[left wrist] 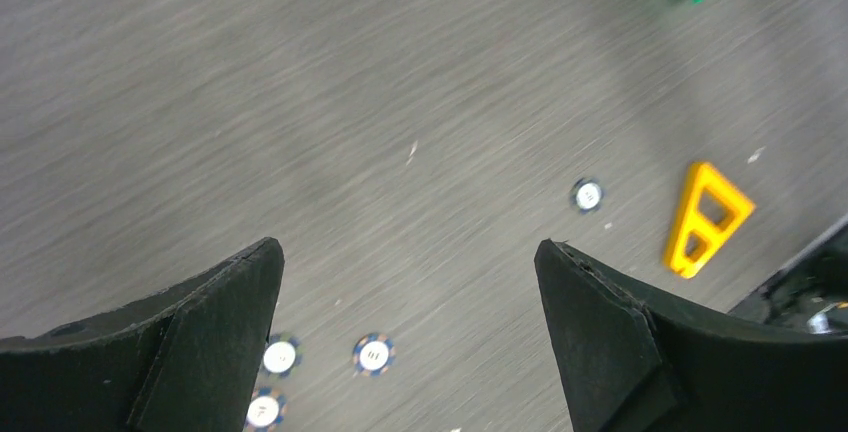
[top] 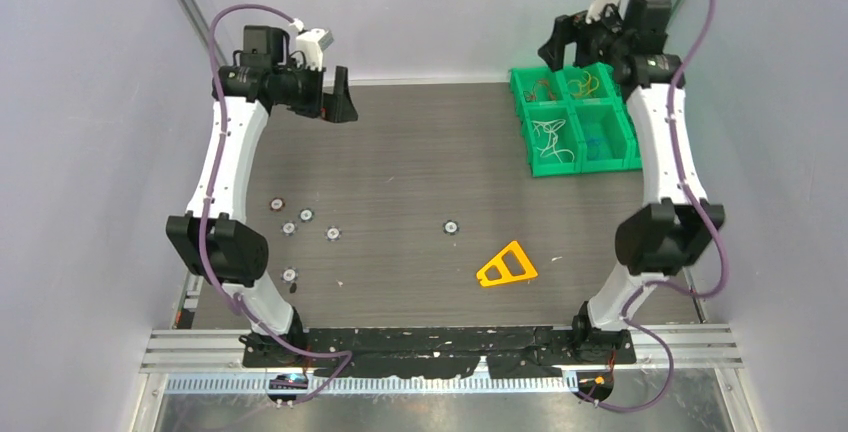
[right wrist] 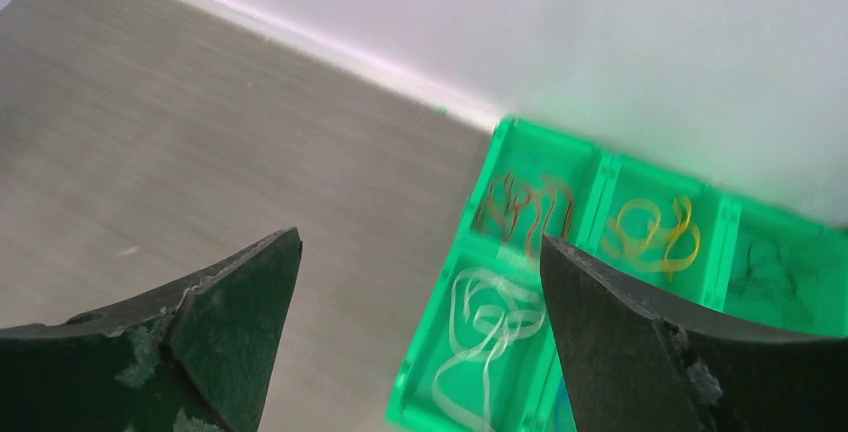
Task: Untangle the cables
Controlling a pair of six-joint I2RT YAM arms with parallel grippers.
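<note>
Pale lavender walls [top: 80, 102] close in a grey, wood-grained bench [top: 420, 152], with aluminium rails [top: 690, 347] running along its near edge where the two arms are bolted. The cables [right wrist: 490, 327] lie in a green bin [right wrist: 603, 197] at the far right corner of the bench, sorted by colour. A white coil fills the near-left compartment. Along the far row sit a reddish bundle [right wrist: 525, 207], then yellow-orange loops [right wrist: 655, 232], then thin black strands [right wrist: 775, 267]. The right end effector [right wrist: 420, 242] hangs above the bin's left edge with its jaws spread wide and nothing between them. The left end effector [left wrist: 410, 252] is raised over the far left of the bench, equally wide open and empty, well apart from the bin. Small round discs [top: 300, 217] are scattered on the left half of the bench, with one more [top: 451, 226] alone near the middle. A yellow triangular piece [top: 506, 266] lies flat to the right of centre, toward the near edge.
</note>
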